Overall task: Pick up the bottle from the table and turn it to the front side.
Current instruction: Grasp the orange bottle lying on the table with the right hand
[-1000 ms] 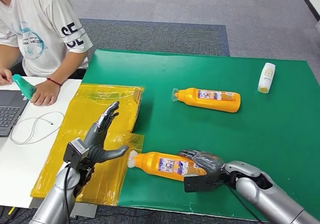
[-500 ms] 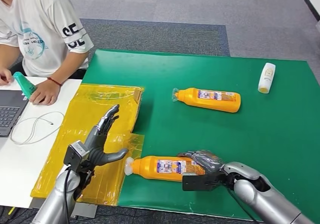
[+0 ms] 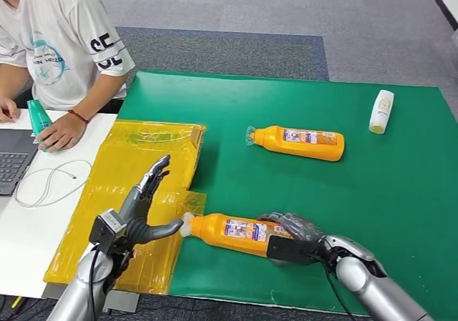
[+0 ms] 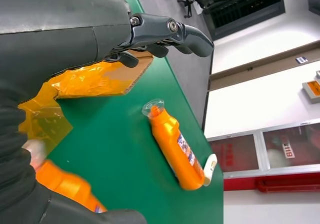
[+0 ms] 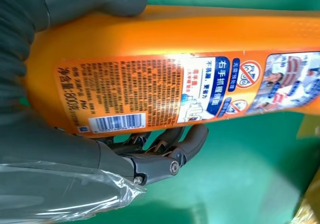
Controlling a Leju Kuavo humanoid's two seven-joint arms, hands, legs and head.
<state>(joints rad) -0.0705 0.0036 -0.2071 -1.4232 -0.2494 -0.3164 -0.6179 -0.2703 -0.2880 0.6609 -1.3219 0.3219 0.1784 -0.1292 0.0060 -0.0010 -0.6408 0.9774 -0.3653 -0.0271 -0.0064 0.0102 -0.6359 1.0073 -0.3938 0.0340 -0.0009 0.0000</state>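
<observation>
Our right hand [image 3: 294,236] grips the near bottle [image 3: 232,232] by its base end, thumb on one side and fingers [image 5: 166,146] on the other, with the barcode label facing our wrist camera. The bottle lies on its side at the near edge of the green mat [image 3: 335,192], cap pointing left, its tip just beside our left hand [image 3: 142,205]. That hand is spread and holds nothing, above the yellow sheet [image 3: 124,164]. A second orange bottle [image 3: 297,142] lies farther back.

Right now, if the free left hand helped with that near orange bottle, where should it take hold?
Probably the neck just behind the cap of the near orange bottle. The right hand already wraps its base, and the capped end points at the open left hand, so come from the left side.
</observation>
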